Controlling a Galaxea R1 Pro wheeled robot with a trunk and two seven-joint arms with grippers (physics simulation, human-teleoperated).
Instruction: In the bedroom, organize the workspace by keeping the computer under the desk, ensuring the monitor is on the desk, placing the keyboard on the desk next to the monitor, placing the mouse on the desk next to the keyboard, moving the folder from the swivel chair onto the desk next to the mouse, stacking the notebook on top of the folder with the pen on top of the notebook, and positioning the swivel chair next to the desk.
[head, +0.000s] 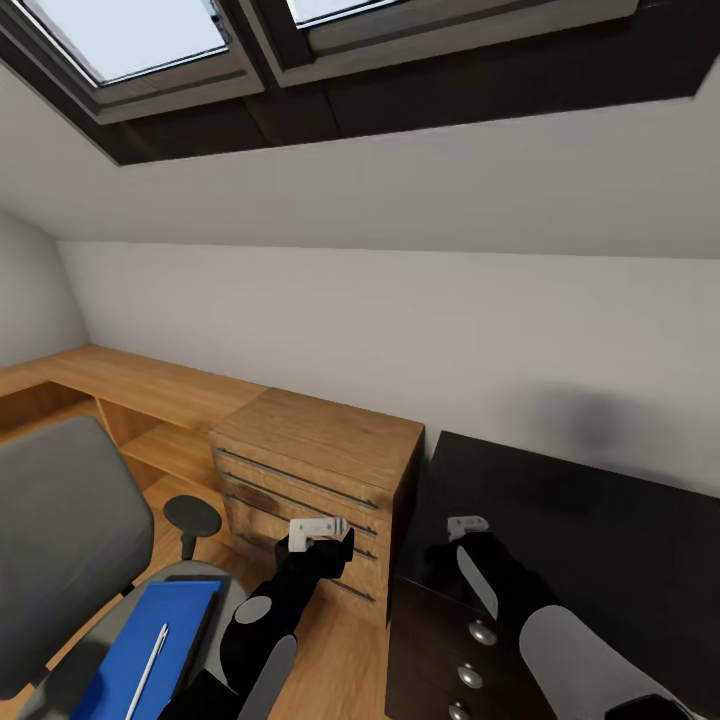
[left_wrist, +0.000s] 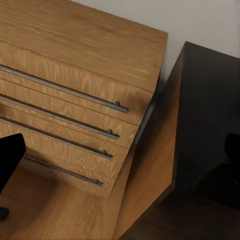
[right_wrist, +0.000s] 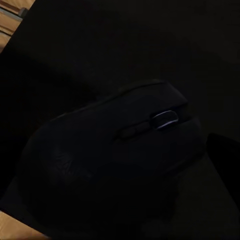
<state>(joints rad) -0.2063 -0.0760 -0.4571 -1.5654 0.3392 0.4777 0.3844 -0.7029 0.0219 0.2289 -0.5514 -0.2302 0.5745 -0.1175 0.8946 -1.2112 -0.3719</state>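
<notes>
**The attic room around me**

Above me, two skylights (head: 130, 45) in dark frames let pale daylight onto a sloped white ceiling (head: 420, 190). The white wall (head: 400, 330) meets it below. A light wood cabinet (head: 310, 480) with long metal drawer handles stands on the wood floor (head: 340, 660), beside a low wooden shelf unit (head: 120, 390).

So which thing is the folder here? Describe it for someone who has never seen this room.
Start at the grey swivel chair in the lower left of the head view, beside the light wood cabinet. The folder lies flat on its seat: the one bright blue rectangle there, with a thin white pen resting on it.
</notes>
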